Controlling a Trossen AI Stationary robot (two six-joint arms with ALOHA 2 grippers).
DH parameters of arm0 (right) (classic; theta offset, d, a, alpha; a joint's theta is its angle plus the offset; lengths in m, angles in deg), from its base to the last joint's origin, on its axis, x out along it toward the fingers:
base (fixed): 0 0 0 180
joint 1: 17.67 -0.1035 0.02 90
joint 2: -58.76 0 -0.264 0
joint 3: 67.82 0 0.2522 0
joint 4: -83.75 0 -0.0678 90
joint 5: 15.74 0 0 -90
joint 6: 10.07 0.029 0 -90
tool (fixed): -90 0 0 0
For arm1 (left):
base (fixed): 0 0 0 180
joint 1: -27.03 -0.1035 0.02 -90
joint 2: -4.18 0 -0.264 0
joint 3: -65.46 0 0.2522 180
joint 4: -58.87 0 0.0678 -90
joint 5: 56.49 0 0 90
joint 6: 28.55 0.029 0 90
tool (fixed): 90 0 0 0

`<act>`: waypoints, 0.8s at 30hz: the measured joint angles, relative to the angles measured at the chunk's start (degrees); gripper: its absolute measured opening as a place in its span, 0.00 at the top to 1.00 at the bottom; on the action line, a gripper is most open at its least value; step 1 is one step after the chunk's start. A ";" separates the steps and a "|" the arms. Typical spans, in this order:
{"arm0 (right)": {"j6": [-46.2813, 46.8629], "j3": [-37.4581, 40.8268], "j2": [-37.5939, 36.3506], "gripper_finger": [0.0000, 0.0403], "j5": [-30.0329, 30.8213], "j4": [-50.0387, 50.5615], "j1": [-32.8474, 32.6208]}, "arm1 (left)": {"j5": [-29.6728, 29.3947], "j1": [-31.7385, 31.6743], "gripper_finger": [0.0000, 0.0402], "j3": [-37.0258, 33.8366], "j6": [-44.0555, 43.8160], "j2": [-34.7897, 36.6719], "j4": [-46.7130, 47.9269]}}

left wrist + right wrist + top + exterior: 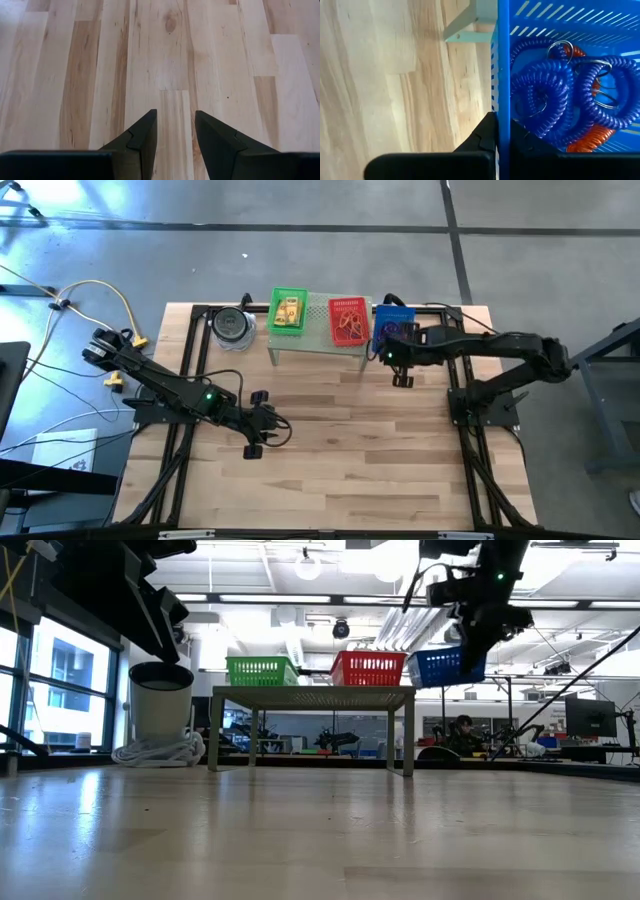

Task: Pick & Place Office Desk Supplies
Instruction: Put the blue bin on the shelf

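A blue basket (560,30) holds blue coiled loops (545,95) and orange ones (590,140) on metal rings. My right gripper (502,135) is shut on its wall and holds it in the air off the right end of the pale-green shelf (318,340). On the shelf stand a green basket (289,312) with yellow packets and a red basket (349,321) with orange loops. My left gripper (262,423) hangs open over bare wood on the table's left half, touching nothing. My right gripper pinches one side wall of the blue basket (503,75) at its rim, with one finger (482,137) outside the wall and the other (521,134) inside the basket. The basket (445,667) is lifted clear, about level with the shelf top.
A round pale container with a dark rim (233,325) stands left of the shelf, with white cable coiled at its foot (155,750). Black frame rails (190,370) run along both table sides. Bare wood (340,450) lies in front of the shelf.
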 joint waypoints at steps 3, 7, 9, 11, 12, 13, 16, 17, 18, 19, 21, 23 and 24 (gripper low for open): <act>-3.06 0.00 0.00 1.00 -1.47 -3.16 1.82 | -0.02 0.00 0.68 0.00 0.00 0.00 -0.17; -6.97 0.00 0.00 1.00 -3.25 -6.27 2.16 | -0.02 0.00 0.68 0.00 0.00 0.00 -0.34; -7.98 0.00 -0.01 1.00 -4.46 -7.58 2.11 | -0.02 0.00 0.68 0.00 0.01 0.00 -0.42; -8.46 0.00 0.00 1.00 -4.68 -8.42 2.11 | -0.04 0.00 0.68 0.00 0.02 0.00 -0.40; -8.60 0.00 0.00 1.00 -4.78 -8.81 2.09 | -0.04 0.00 0.68 0.00 0.02 0.00 -0.42; -8.62 0.00 -0.02 1.00 -5.06 -9.23 2.09 | -0.04 0.00 0.68 0.00 0.06 0.00 -0.42; -8.62 0.00 -0.02 1.00 -5.87 -10.73 2.11 | -0.04 0.00 0.68 0.00 0.24 0.00 -0.42; -8.67 0.00 0.00 1.00 -5.91 -11.37 2.09 | -0.04 0.00 0.68 0.00 0.24 0.00 -0.42; -8.84 0.00 -0.01 1.00 -6.10 -12.04 2.08 | -0.04 0.00 0.68 0.00 0.24 0.00 -0.40; -9.04 0.00 -0.02 1.00 -6.61 -12.68 2.07 | -0.04 0.00 0.68 0.00 0.25 0.00 -0.41; -9.73 0.00 -0.02 1.00 -7.53 -14.27 2.09 | -0.04 0.00 0.68 0.00 0.24 0.00 -0.41; -9.93 0.00 -0.02 1.00 -7.34 -15.28 2.07 | -0.06 0.00 0.68 0.00 0.24 0.00 -0.41; -9.91 0.00 0.00 1.00 -7.36 -15.59 2.07 | -0.05 0.00 0.68 0.00 0.25 0.00 -0.41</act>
